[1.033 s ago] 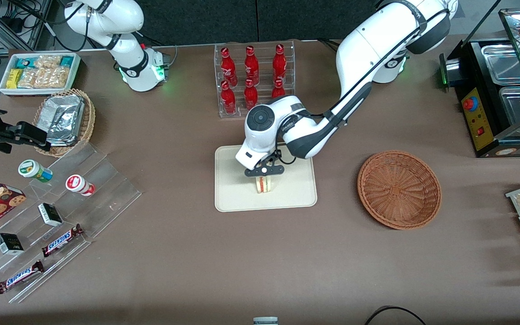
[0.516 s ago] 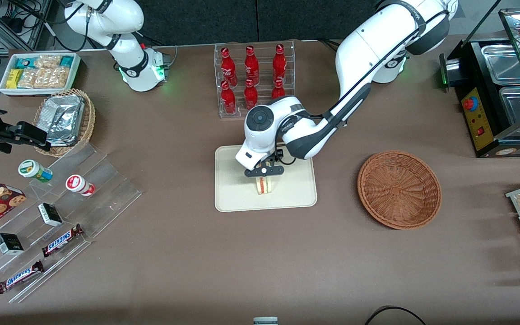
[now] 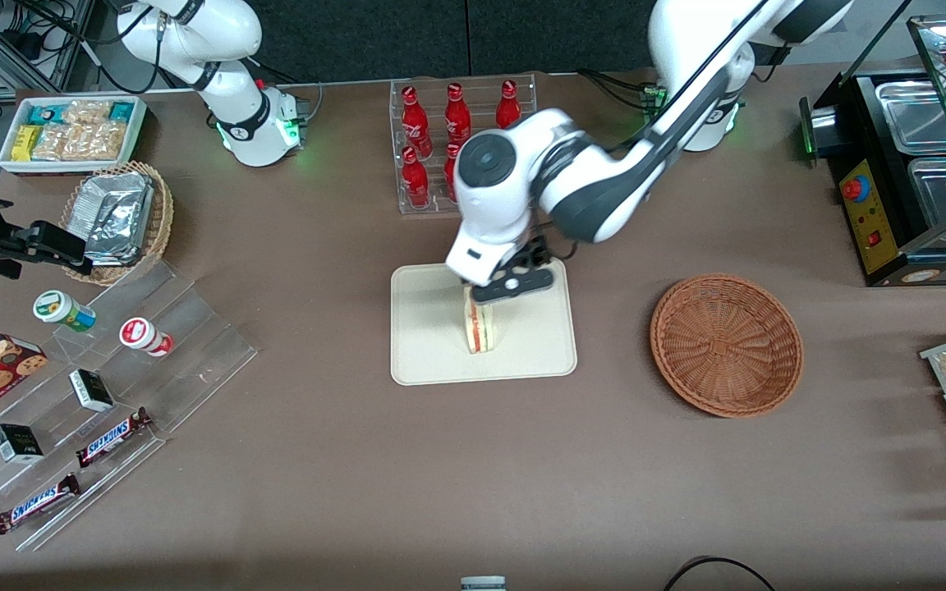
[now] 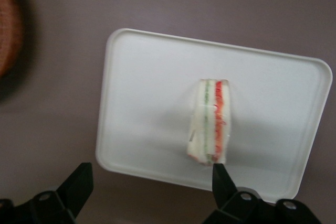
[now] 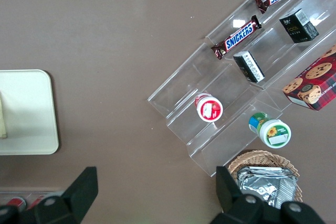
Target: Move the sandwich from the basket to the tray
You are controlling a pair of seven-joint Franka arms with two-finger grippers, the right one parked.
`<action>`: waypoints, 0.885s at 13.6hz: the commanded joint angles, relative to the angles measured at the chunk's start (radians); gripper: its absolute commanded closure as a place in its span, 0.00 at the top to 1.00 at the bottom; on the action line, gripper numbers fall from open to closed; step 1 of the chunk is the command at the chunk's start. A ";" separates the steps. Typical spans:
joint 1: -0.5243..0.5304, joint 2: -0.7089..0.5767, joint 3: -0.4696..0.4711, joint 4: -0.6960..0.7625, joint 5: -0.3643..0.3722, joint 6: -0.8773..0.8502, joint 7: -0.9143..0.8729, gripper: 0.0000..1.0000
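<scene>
My gripper [image 3: 496,293] hangs in the air above the edge of the tray [image 3: 424,353] that lies farther from the front camera, its two black fingers [image 4: 76,187] spread wide apart with nothing between them. Below it, the sandwich [image 3: 479,322] stands on edge near the middle of the cream-white tray, a pale bread wedge with its red and green filling stripe facing upward. From my wrist camera the sandwich [image 4: 211,121] sits alone on the tray [image 4: 142,103], clear of both fingertips. The round reddish-brown wicker basket [image 3: 726,343] rests on the brown table [image 3: 342,476] beside the tray, toward my working arm's end, and holds nothing. Farther from the front camera than the tray, a clear rack of red bottles [image 3: 432,135] stands partly covered by my arm. Toward the parked arm's end lie a tan wicker basket of foil packets [image 3: 116,217], a white box of snack packets [image 3: 71,131], and clear acrylic steps [image 3: 194,345] carrying Snickers bars [image 3: 112,435] and small cups.
</scene>
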 commanded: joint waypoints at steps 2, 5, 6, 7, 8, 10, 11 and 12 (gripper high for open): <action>0.105 -0.144 0.000 -0.032 -0.082 -0.141 0.137 1.00; 0.186 -0.222 0.000 -0.028 -0.122 -0.223 0.271 1.00; 0.205 -0.241 0.002 -0.028 -0.133 -0.244 0.312 1.00; 0.223 -0.259 0.002 -0.029 -0.138 -0.260 0.351 1.00; 0.249 -0.278 0.002 -0.029 -0.154 -0.278 0.389 1.00; 0.291 -0.315 0.014 -0.029 -0.184 -0.315 0.498 1.00; 0.282 -0.335 0.063 -0.026 -0.196 -0.338 0.557 1.00; 0.265 -0.357 0.137 -0.028 -0.226 -0.344 0.614 1.00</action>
